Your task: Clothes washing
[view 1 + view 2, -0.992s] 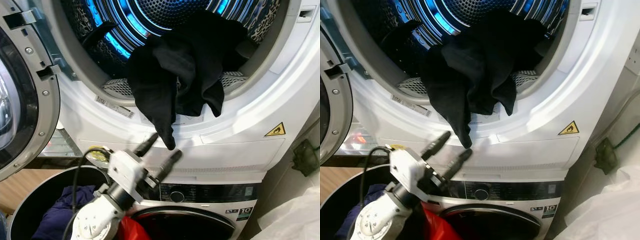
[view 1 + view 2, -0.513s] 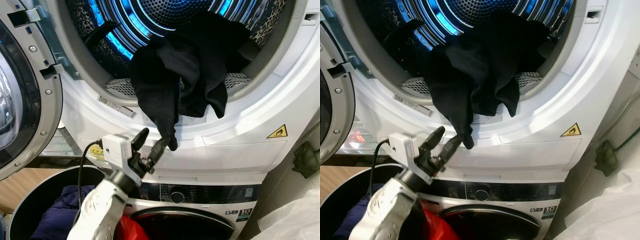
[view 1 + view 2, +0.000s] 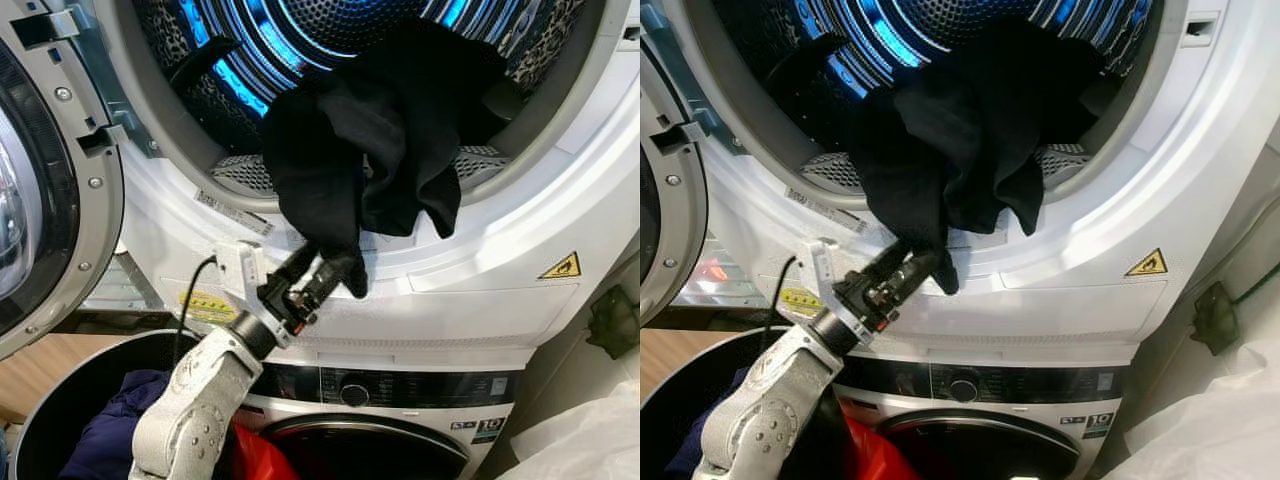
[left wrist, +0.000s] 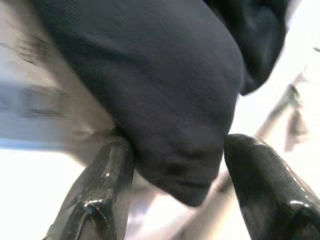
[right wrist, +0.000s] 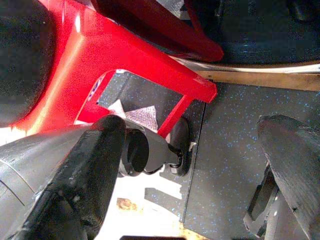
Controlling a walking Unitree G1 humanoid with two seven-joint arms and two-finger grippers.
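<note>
Black garment (image 3: 370,150) draped over dryer drum rim (image 3: 520,245), tail hanging down front. Left gripper (image 3: 322,277) at tail tip, fingers spread either side of cloth, not yet pinched. Tail's long axis vertical. Right gripper (image 5: 190,165) spread, idle.

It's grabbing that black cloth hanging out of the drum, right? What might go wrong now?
The left gripper has only the hanging tip of the black garment between its fingers, so the cloth may slip free. Most of the garment lies bunched on the drum opening's rim; a pull or push could snag it there. If dropped, it may miss the black basket below.
</note>
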